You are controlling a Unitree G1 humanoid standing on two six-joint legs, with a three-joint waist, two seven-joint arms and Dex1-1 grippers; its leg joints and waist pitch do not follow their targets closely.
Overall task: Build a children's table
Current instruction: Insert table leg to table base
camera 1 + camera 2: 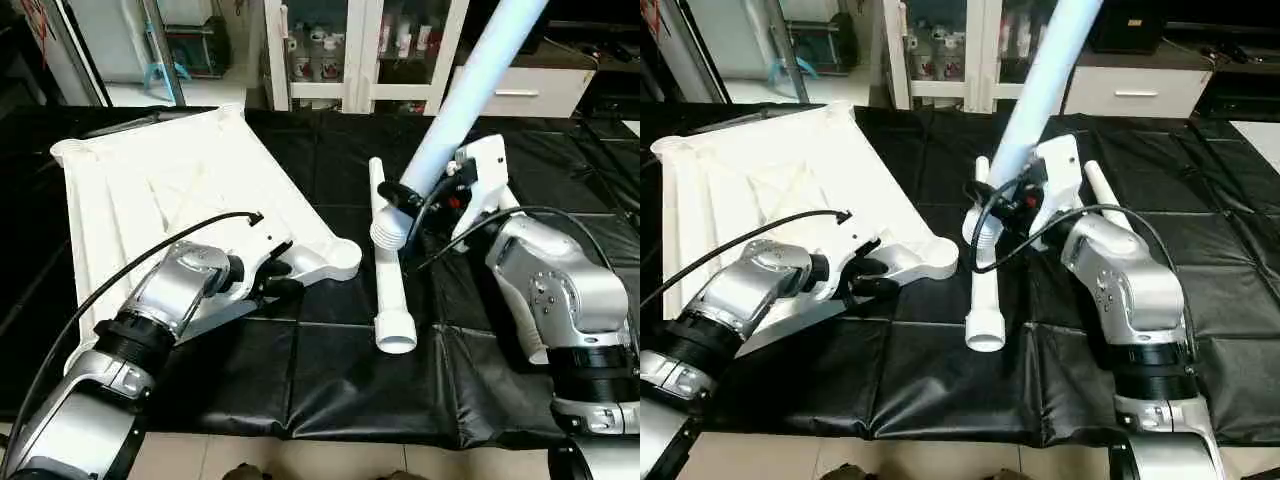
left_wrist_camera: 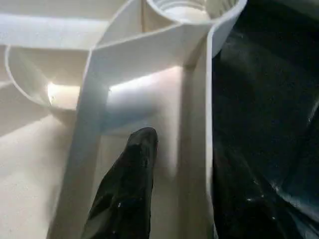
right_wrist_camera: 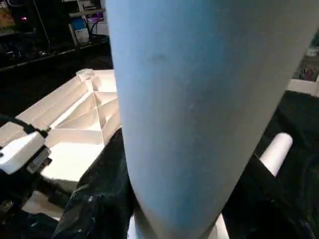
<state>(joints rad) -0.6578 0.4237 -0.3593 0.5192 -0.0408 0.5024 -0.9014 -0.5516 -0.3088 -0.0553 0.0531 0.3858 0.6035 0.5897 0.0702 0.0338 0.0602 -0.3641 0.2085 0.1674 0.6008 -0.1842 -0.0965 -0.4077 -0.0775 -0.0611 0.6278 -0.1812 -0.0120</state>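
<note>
Your tabletop [image 1: 150,190] lies ribbed side up on the left half of the black-covered table [image 1: 330,380], its near corner socket [image 1: 340,258] pointing toward the middle. Your left tool [image 1: 272,278] is closing on the tabletop's edge wall just behind that socket, one black finger [image 2: 127,194] inside the wall and the other outside it. Your right tool [image 1: 410,200] is clamped around the ridged lower end of a leg [image 1: 470,80], which it holds off the table, tilted up and away to the right. A second leg [image 1: 390,290] lies flat beneath it, beside the socket. A third leg [image 1: 1102,196] lies past your right arm.
</note>
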